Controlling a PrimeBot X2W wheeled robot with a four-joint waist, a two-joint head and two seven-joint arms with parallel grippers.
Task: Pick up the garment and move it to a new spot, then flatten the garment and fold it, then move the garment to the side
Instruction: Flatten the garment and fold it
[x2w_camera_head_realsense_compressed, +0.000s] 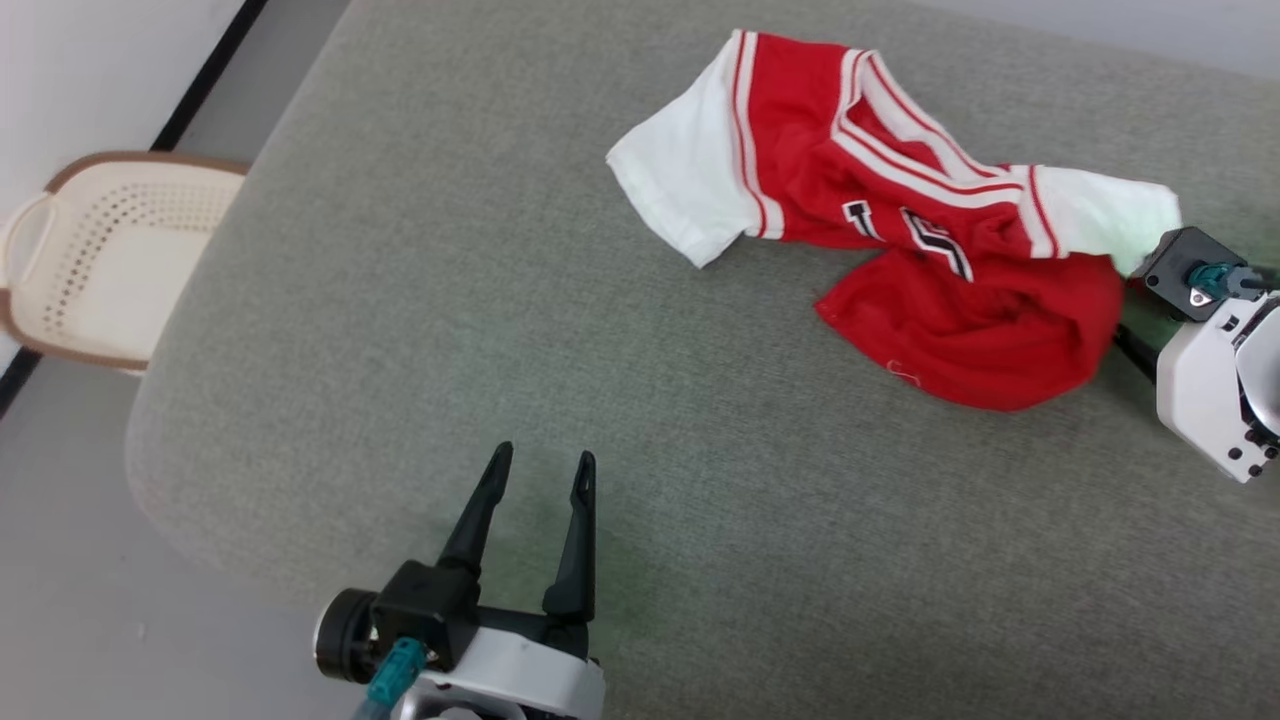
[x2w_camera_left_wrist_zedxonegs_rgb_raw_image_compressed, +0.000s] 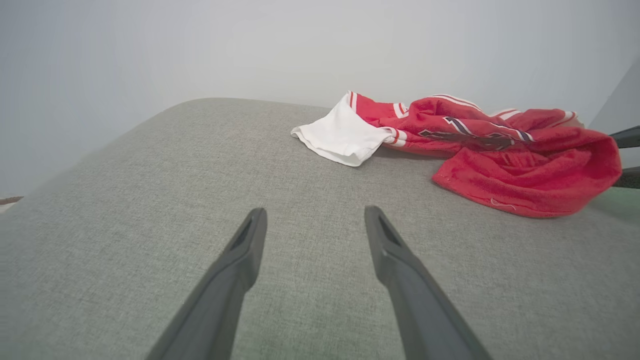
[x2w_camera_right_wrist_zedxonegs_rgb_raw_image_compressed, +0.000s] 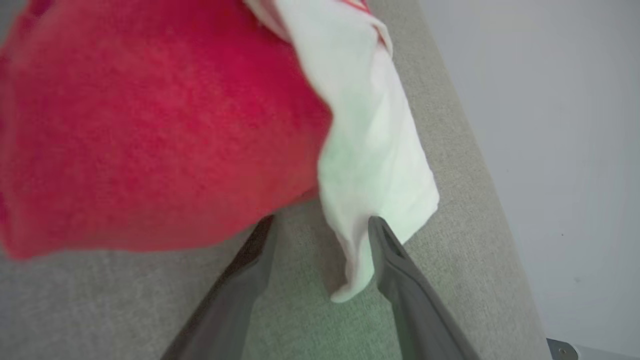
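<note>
**K:** Grey padded tabletop (x2w_camera_head_realsense_compressed: 420, 330) in front. What's nearest?

**R:** Left claw (x2w_camera_head_realsense_compressed: 545, 458), low over the near edge. Fingers spread, nothing between them, just bare grey cloth under it.

**K:** Shirt?

**R:** Shirt (x2w_camera_head_realsense_compressed: 900, 230) lies crumpled further back, toward the right side of the tabletop and well apart from the left claw. The red body is bunched and its hem faces the near side. The black white-edged numerals are partly folded in. One white sleeve (x2w_camera_head_realsense_compressed: 680, 190) lies flat pointing left; the other sleeve (x2w_camera_head_realsense_compressed: 1100, 215) is at the right end.

**K:** Right claw?

**R:** Right claw (x2w_camera_right_wrist_zedxonegs_rgb_raw_image_compressed: 320, 225) is at the shirt's right end, fingers spread. In the right wrist view, one finger runs under the red bulge. The other finger (x2w_camera_right_wrist_zedxonegs_rgb_raw_image_compressed: 400, 270) sits beside the white sleeve's edge, which hangs down between the two. It isn't pinching the fabric.

**K:** Further out?

**R:** Cream basket (x2w_camera_head_realsense_compressed: 100, 250) with a brown rim sits on the grey floor (x2w_camera_head_realsense_compressed: 60, 560), off the tabletop's left side. White wall (x2w_camera_head_realsense_compressed: 90, 60) beyond it, with a black strip at its base.
</note>
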